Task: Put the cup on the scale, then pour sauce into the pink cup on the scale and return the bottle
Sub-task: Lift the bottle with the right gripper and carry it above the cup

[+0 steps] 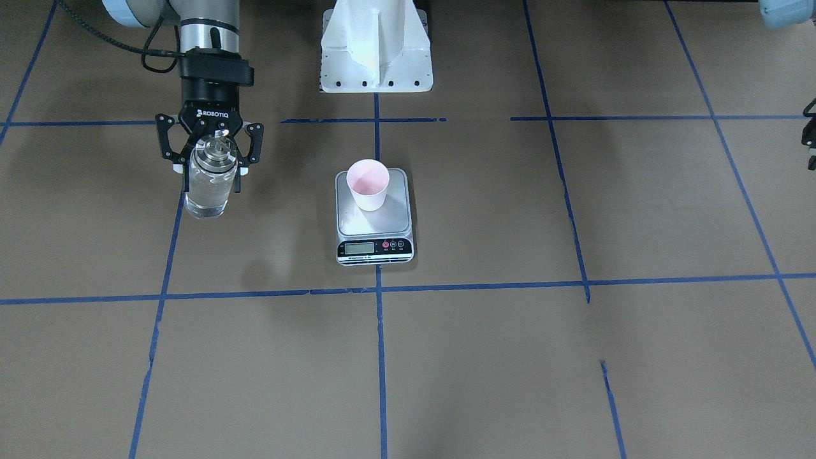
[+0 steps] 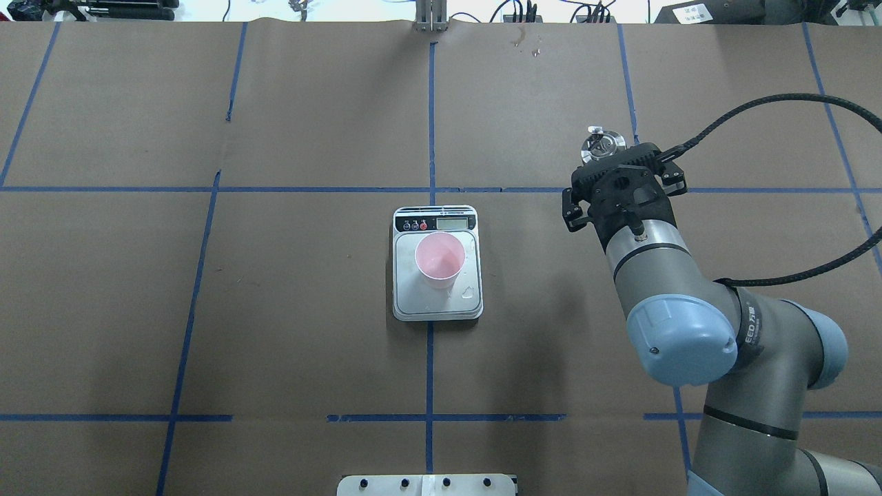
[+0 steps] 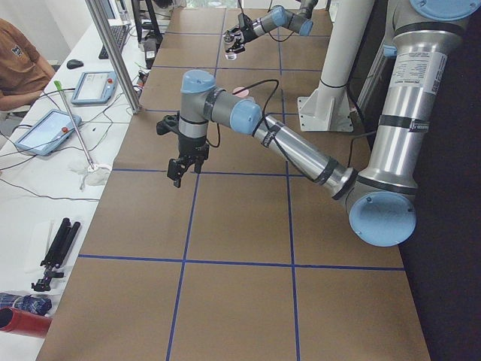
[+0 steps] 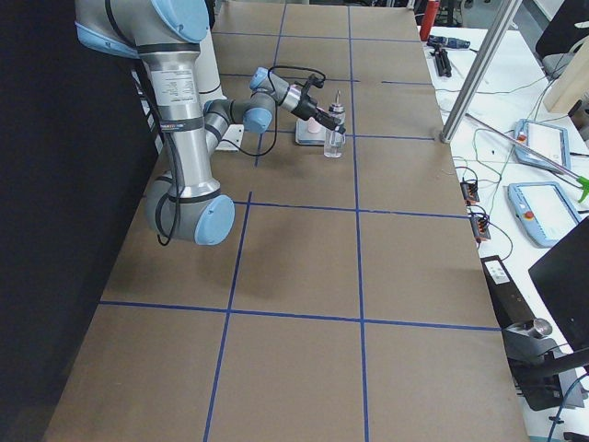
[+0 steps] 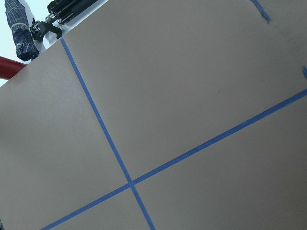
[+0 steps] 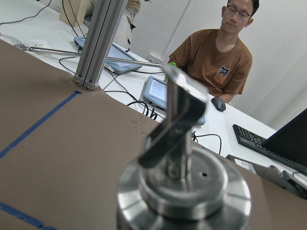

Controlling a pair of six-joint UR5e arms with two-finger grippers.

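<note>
The pale pink cup (image 1: 368,185) stands upright on the steel scale (image 1: 395,220) at the table's middle; it also shows in the overhead view (image 2: 439,258) on the scale (image 2: 406,303). My right gripper (image 1: 212,172) is shut on the clear glass bottle (image 1: 207,191), fingers on both sides below its metal cap (image 2: 603,146). The bottle is upright, well to the side of the scale, with clear sauce inside; its base is clear of the table. The cap and spout (image 6: 184,182) fill the right wrist view. My left gripper (image 3: 180,171) hangs over bare table far from the scale; it is open.
The white robot base plate (image 1: 376,51) sits behind the scale. Blue tape lines cross the brown table. An aluminium post (image 2: 431,17) stands at the far edge. An operator (image 6: 218,52) sits beyond the table with tablets and cables.
</note>
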